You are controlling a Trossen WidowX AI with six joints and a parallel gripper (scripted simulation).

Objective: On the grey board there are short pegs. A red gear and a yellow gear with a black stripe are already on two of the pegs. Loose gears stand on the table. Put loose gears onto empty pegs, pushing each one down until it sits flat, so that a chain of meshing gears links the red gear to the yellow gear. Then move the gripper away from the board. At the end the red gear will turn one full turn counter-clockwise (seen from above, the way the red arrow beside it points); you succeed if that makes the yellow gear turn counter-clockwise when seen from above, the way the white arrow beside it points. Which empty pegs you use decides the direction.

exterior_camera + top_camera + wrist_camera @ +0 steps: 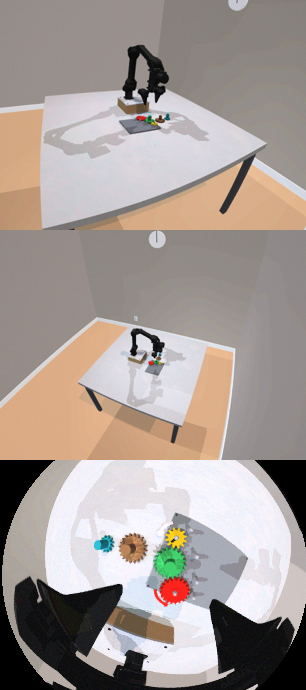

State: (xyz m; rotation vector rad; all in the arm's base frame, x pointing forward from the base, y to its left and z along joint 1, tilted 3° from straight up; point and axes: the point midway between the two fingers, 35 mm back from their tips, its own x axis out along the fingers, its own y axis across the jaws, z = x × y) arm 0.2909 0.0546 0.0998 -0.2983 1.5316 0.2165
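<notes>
The grey board (pixel 152 371) (pixel 132 128) (pixel 232 555) carries the red gear (pixel 151 363) (pixel 140 118) (pixel 175 590), the green gear (pixel 156 362) (pixel 149 120) (pixel 170 562) and the yellow gear (pixel 160 363) (pixel 155 124) (pixel 176 538). The green gear stands between the other two, its rim touching or nearly touching both in the wrist view; whether it is fully flat is too small to tell. A brown gear (pixel 158 358) (pixel 160 120) (pixel 132 548) and a teal gear (pixel 160 354) (pixel 167 117) (pixel 105 544) stand on the table beside the board. My gripper (pixel 151 103) (pixel 168 596) is open and empty, above the gears.
Several empty short pegs stand on the board beside the gear row. The arm's wooden base box (pixel 137 358) (pixel 132 108) (pixel 142 626) is near the red gear's side of the board. A red arrow (pixel 159 598) curves beside the red gear.
</notes>
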